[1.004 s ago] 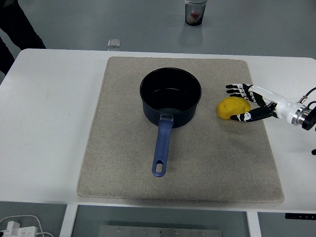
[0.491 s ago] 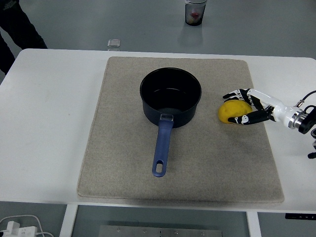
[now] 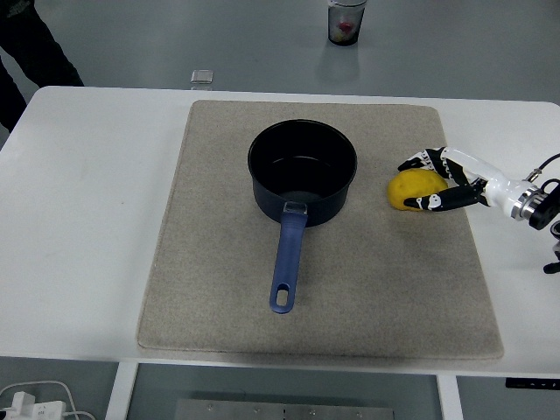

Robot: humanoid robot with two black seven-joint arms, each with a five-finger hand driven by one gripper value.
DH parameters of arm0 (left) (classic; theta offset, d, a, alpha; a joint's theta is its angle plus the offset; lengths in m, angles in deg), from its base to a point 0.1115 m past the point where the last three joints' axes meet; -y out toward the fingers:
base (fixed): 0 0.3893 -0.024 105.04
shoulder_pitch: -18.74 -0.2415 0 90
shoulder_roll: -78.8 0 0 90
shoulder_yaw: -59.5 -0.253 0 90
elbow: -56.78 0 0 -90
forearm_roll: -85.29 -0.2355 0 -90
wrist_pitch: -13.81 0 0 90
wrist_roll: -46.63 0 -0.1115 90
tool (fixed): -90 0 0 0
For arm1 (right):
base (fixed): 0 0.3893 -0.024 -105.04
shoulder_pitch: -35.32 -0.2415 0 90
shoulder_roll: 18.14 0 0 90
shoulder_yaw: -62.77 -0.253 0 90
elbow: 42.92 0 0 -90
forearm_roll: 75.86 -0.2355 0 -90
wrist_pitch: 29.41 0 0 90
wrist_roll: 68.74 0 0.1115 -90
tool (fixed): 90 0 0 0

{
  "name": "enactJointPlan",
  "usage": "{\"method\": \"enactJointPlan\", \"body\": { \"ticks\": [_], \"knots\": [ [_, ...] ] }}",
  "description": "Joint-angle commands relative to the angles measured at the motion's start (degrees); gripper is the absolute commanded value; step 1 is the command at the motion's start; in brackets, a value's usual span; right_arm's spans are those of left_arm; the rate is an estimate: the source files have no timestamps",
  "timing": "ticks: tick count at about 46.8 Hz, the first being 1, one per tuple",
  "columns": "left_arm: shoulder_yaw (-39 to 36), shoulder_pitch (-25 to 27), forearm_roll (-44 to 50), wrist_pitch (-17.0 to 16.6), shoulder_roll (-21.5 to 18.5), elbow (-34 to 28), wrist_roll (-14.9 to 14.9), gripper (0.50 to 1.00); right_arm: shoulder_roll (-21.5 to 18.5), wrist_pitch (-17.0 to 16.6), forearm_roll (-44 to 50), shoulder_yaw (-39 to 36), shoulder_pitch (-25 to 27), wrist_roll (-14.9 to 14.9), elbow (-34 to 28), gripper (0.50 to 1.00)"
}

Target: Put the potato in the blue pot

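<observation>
Fingers (image 3: 418, 161) curled around potato (image 3: 413, 190) beside pot (image 3: 303, 171)

The right hand (image 3: 435, 182) has slim black fingers (image 3: 415, 162) with white segments along them and small white marks near the tips. Behind the fingers the palm and back of the hand are clad in a smooth white shell. Behind that sits a silver metal wrist ring (image 3: 523, 199), then a black forearm section. A thin black cable (image 3: 547, 164) loops up above the wrist.
</observation>
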Motion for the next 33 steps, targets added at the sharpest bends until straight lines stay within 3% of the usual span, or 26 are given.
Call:
{"method": "enactJointPlan", "body": {
  "ticks": [1, 6, 33],
  "knots": [
    [-0.1, 0.0, 0.0, 0.0, 0.0, 0.0, 0.0, 0.996, 0.0, -0.1, 0.0, 0.0, 0.1, 0.1, 0.0, 0.500],
    [0.0, 0.0, 0.0, 0.1, 0.0, -0.1, 0.0, 0.996, 0.2, -0.1, -0.7, -0.2, -0.2, 0.2, 0.1, 0.500],
    [-0.1, 0.0, 0.0, 0.0, 0.0, -0.1, 0.0, 0.996, 0.5, -2.0, -5.0, 5.5, -13.3, 1.2, 0.1, 0.500]
  ]
}}
